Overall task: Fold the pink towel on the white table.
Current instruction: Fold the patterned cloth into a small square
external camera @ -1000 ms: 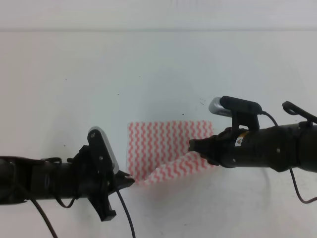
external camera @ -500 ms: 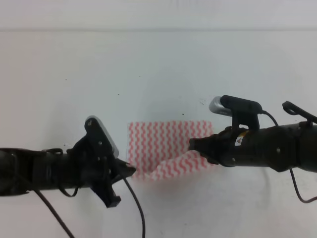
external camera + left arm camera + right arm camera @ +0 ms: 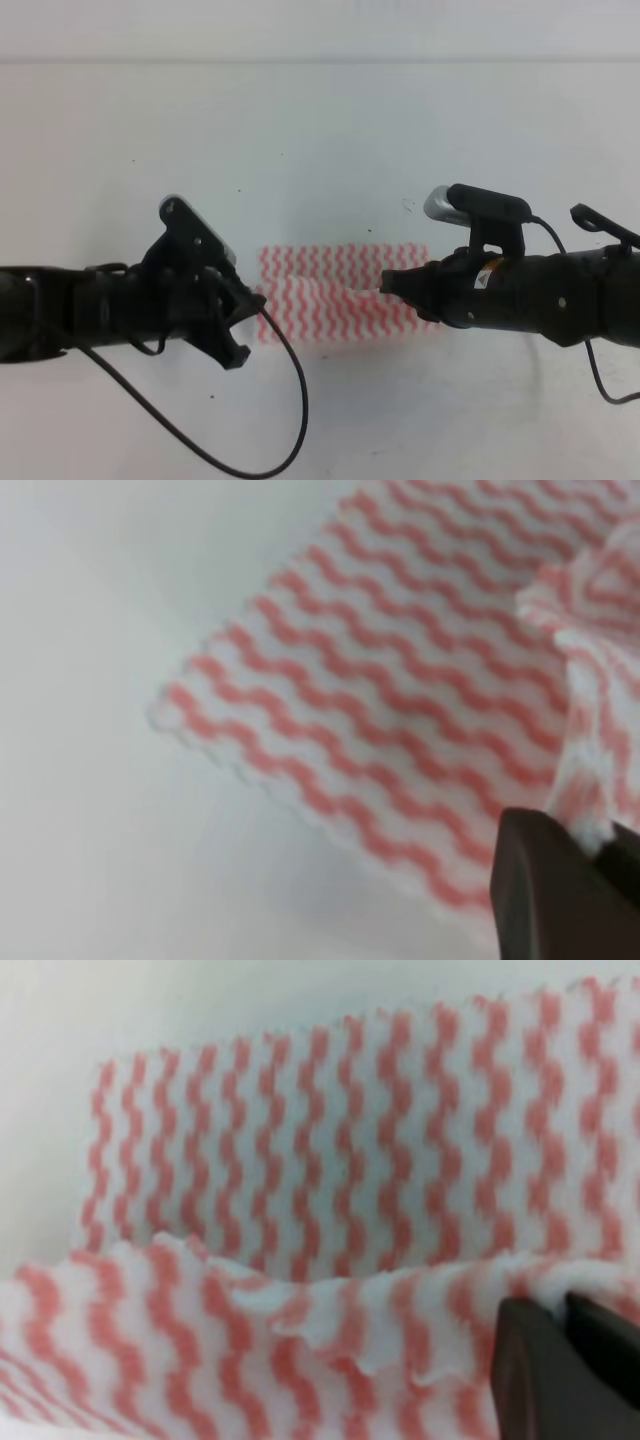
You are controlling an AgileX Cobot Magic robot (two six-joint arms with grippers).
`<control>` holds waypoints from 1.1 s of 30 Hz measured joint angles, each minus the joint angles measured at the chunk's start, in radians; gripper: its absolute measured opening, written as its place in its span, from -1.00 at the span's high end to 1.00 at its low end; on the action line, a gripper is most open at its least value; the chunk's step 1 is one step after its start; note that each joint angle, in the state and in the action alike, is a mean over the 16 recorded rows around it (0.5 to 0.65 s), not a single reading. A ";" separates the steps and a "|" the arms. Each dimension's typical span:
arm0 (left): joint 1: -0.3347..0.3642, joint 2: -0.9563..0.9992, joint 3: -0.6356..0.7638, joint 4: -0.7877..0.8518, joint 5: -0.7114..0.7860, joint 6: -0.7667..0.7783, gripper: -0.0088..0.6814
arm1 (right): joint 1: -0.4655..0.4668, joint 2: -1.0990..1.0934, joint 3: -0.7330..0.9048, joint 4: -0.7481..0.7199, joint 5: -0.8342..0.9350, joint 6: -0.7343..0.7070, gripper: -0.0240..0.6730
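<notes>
White table, plain, pink towel lying mid-table between both arms. Mid-fold: near edge raised and doubled over the far half, not yet laid flat. Left gripper clenched on the left corner, right gripper clenched on the right corner. Next, likely: carry to far edge, line up, then release
</notes>
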 joint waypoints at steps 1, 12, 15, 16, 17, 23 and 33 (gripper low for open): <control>0.000 0.000 -0.005 0.000 -0.008 -0.005 0.98 | -0.002 0.000 0.000 0.000 -0.002 0.000 0.95; 0.000 0.017 -0.052 0.001 -0.051 -0.026 0.98 | -0.031 0.001 -0.019 0.002 -0.005 0.000 0.95; 0.000 0.028 -0.060 0.001 -0.051 -0.027 0.98 | -0.038 0.001 -0.027 0.001 0.000 0.000 0.96; 0.000 0.033 -0.063 0.001 -0.051 -0.026 0.98 | -0.039 0.002 -0.030 0.001 0.002 0.000 0.96; 0.000 0.037 -0.066 0.000 -0.049 -0.028 0.98 | -0.040 0.002 -0.032 0.001 0.003 0.000 0.96; 0.000 0.066 -0.085 -0.001 -0.044 -0.035 0.98 | -0.043 0.001 -0.043 -0.001 0.008 0.000 0.97; 0.000 0.092 -0.103 0.002 -0.058 -0.047 0.98 | -0.044 0.026 -0.062 -0.003 0.018 0.000 0.98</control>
